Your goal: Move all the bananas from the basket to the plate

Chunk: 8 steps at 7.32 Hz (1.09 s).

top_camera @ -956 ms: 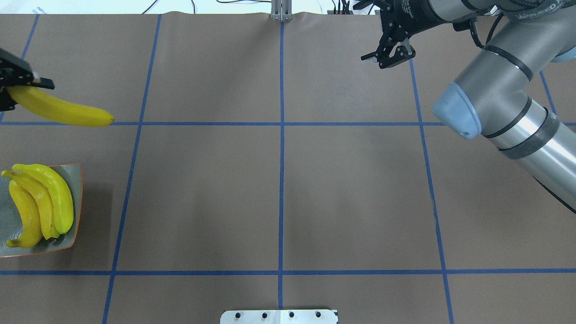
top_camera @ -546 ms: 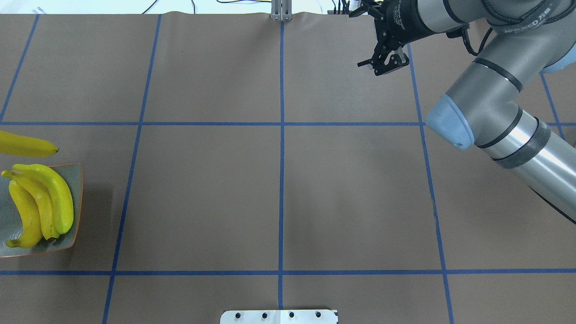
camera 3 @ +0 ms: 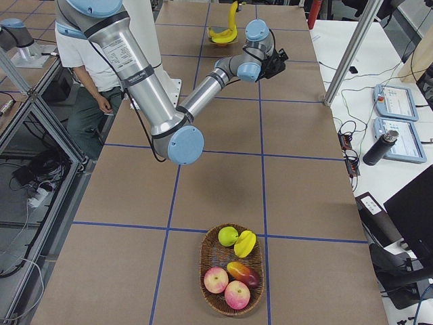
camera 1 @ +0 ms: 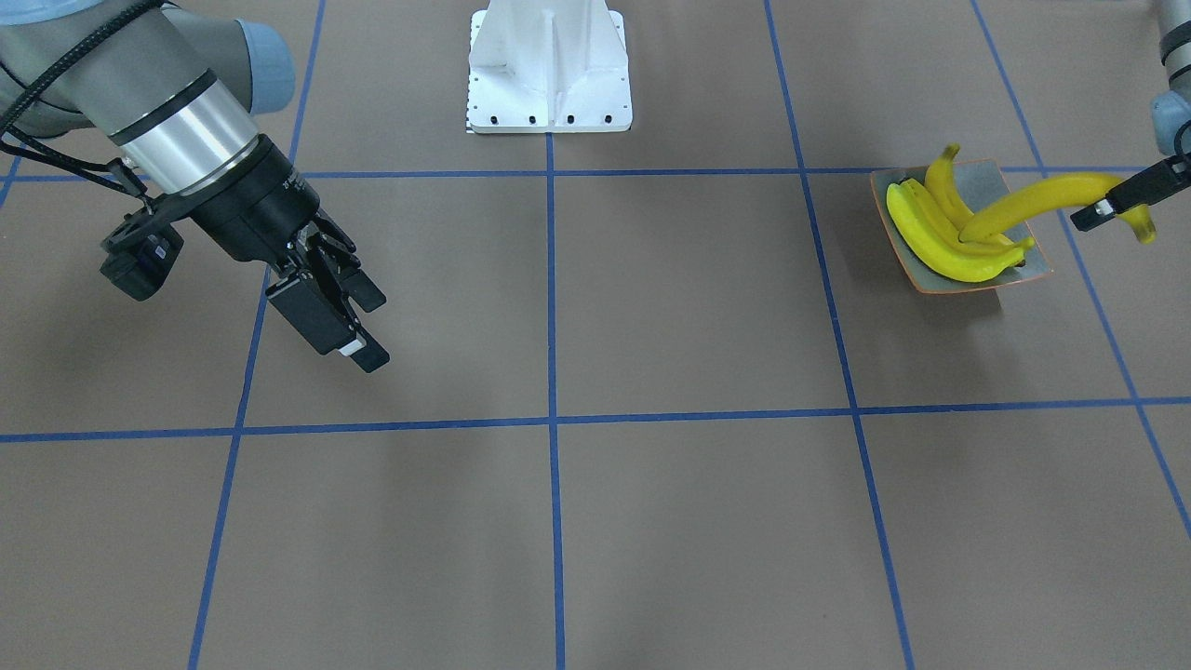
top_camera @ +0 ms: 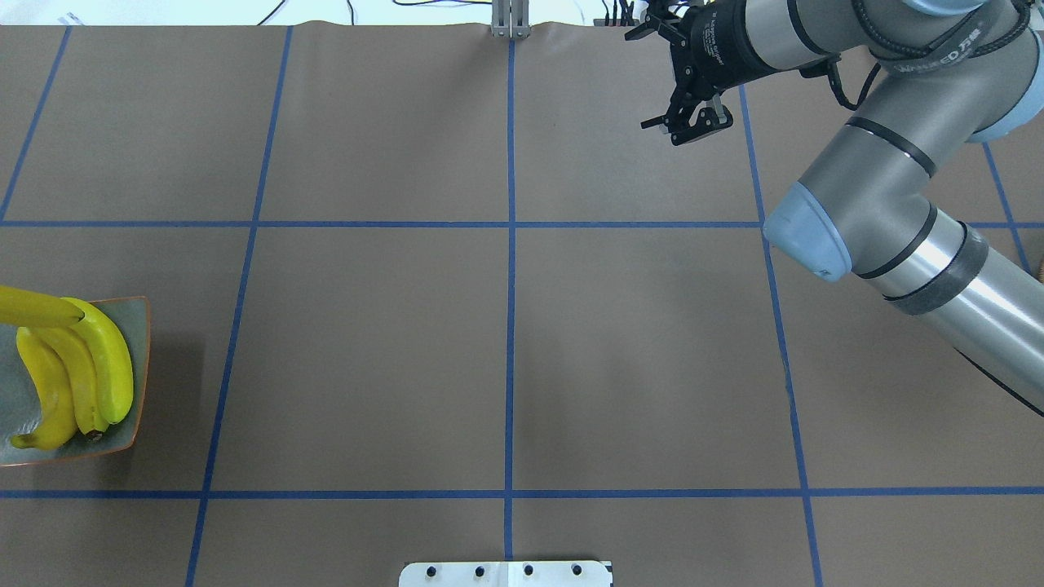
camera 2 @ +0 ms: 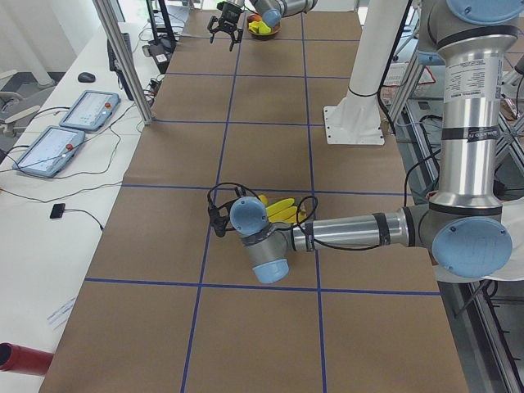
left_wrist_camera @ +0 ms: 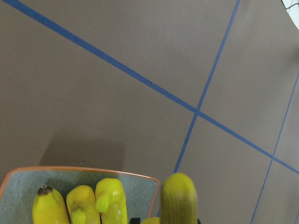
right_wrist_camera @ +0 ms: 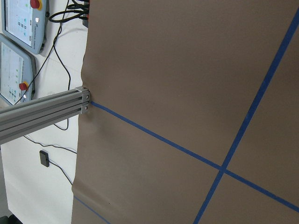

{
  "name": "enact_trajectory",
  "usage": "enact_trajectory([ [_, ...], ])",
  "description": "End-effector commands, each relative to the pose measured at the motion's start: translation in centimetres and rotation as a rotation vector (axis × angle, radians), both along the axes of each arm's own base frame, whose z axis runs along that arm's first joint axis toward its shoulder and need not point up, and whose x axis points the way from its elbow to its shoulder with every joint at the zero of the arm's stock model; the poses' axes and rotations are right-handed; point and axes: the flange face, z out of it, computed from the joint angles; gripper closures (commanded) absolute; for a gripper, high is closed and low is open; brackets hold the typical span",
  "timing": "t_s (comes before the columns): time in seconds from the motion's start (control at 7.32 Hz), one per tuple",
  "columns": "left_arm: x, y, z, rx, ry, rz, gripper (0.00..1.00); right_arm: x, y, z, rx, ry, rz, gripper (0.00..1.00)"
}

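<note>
Bananas: three bananas [top_camera: 73, 371] lie side by side and touching on the plate, at about 8 o'clock of the overhead view, by its left edge.
Plate: the square grey-green plate [top_camera: 140, 359] with a thin orange rim sits flat on the worktop. The view's edge cuts off part of it.
Fourth banana: a fourth banana [camera 1: 1033, 207] is held up over the 12 o'clock end of the plate in the overhead view. Its free tip points toward 3 o'clock and overlaps the pile; I cannot tell whether it touches the pile.
Left end effector: the left end effector [camera 1: 1098, 207] is clamped on the fourth banana near one end. Only one black finger shows, at 2 o'clock of the front-facing view.
Worktop: the brown worktop [top_camera: 367, 350] is crossed by blue tape lines.
Right end effector: the right end effector [top_camera: 683, 130] hangs at 1 o'clock of the overhead view, near the far edge. Its fingers are spread wide with nothing between them, and it is well apart from the plate.
Basket: a woven basket [camera 3: 202, 261] sits at 6 o'clock of the right-side view. It holds two red apples, a green fruit, a yellow fruit and a red-and-yellow one.
</note>
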Motion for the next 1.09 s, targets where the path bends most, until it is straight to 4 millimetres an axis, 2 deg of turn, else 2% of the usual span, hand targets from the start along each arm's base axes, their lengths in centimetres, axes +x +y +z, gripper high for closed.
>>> enact_trajectory([
  [0.0, 0.2, -0.1, 1.2, -0.026, -0.001, 0.01, 1.0, 0.0, 0.1, -0.1, 0.005, 0.001, 0.013, 0.0],
  [0.41, 1.3, -0.6, 0.4, -0.009, 0.008, 0.042, 1.0, -0.5, 0.5, -0.3, 0.012, 0.0, 0.011, 0.0],
  [0.68, 2.4, -0.9, -0.3, 0.012, 0.011, 0.063, 1.0, -0.4, 0.6, 0.4, 0.01, 0.01, 0.009, 0.0],
  [0.82, 2.7, -1.0, -0.3, 0.015, 0.01, 0.068, 1.0, 0.4, 1.3, 2.0, 0.07, 0.055, -0.012, 0.0],
  [0.96, 3.3, -1.4, -0.8, 0.03, 0.008, 0.068, 1.0, 2.0, 2.2, 5.4, 0.201, 0.153, -0.059, 0.0],
])
